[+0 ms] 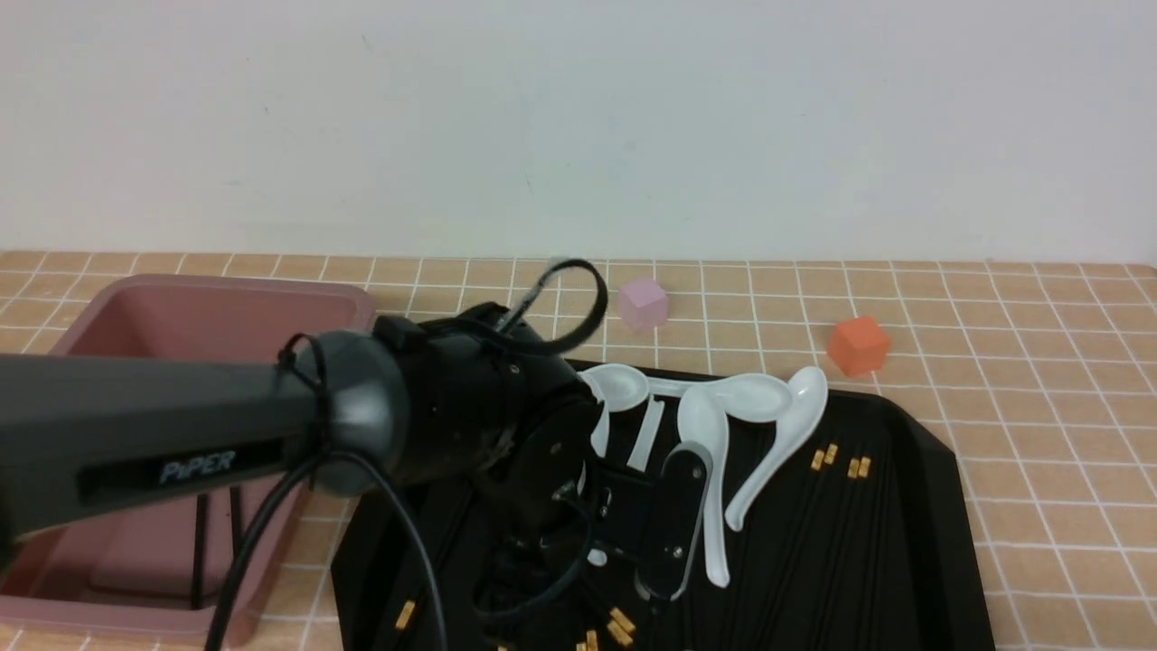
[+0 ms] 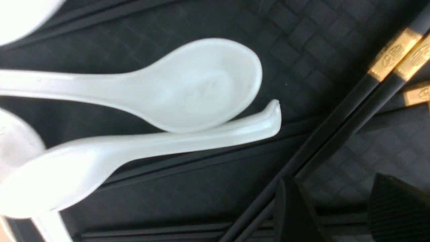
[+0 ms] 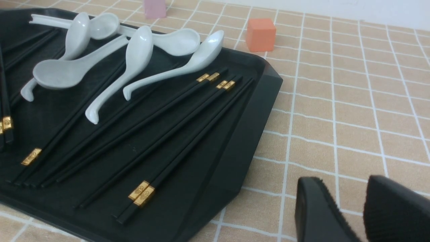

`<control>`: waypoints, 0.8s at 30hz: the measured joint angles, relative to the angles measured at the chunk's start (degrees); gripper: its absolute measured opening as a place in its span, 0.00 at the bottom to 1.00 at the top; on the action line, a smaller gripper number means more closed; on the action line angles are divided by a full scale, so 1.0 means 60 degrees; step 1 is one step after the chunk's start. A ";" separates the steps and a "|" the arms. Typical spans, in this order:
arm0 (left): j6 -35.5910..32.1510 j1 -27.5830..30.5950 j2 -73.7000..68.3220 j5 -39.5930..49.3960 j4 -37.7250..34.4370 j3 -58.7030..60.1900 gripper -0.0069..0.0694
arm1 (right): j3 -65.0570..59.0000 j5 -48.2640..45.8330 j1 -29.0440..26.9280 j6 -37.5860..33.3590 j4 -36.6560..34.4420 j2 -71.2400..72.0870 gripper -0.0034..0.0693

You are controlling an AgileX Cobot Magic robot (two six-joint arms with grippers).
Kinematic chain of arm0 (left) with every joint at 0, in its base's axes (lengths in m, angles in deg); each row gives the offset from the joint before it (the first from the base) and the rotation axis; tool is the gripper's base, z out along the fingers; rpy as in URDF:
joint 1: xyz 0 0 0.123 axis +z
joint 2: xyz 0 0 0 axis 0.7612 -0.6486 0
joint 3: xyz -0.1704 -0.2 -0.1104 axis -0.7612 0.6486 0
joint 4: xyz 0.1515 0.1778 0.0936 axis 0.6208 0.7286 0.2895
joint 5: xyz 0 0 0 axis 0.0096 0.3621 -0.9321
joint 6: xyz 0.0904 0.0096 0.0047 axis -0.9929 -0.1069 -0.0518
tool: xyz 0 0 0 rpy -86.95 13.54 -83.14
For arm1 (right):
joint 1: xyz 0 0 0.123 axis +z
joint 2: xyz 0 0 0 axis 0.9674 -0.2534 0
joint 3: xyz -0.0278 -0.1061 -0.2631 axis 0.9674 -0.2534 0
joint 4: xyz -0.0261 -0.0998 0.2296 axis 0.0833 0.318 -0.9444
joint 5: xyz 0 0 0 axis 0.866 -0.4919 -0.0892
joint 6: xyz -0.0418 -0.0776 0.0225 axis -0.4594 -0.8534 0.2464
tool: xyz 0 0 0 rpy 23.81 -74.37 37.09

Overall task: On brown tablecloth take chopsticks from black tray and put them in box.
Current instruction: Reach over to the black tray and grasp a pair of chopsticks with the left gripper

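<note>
The black tray (image 1: pixel 913 542) lies on the brown tablecloth (image 1: pixel 1039 380), with several black chopsticks (image 1: pixel 823 457) on it. My left gripper (image 1: pixel 637 571) points down, low over the tray's middle. In the left wrist view it (image 2: pixel 339 201) is open and empty. A chopstick pair (image 2: pixel 349 107) runs slantwise under one finger (image 2: pixel 292 211). The pink box (image 1: pixel 181 307) stands to the tray's left, and two thin black sticks (image 1: pixel 199 542) lean inside it. My right gripper (image 3: pixel 351 205) is open and empty over the cloth (image 3: pixel 352 101), beside the tray (image 3: pixel 235 141) and its chopsticks (image 3: pixel 188 134).
Several white soup spoons (image 1: pixel 750 407) lie across the tray's far part, some over chopsticks; they also show in the wrist views (image 2: pixel 201 84) (image 3: pixel 134 57). A small pink cube (image 1: pixel 644 303) and an orange cube (image 1: pixel 857 344) sit on the cloth behind the tray. A wall closes the back.
</note>
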 joint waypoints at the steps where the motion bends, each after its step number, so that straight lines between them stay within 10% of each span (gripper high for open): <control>1: 0.0000 0.0000 -0.0014 -0.0015 0.0036 0.0000 0.51 | 0.0000 0.0000 0.0000 0.0000 0.0000 0.0000 0.38; 24: 0.0000 0.0129 -0.0528 -0.0377 0.0181 -0.0012 0.51 | 0.0000 0.0000 0.0000 0.0000 0.0000 0.0000 0.38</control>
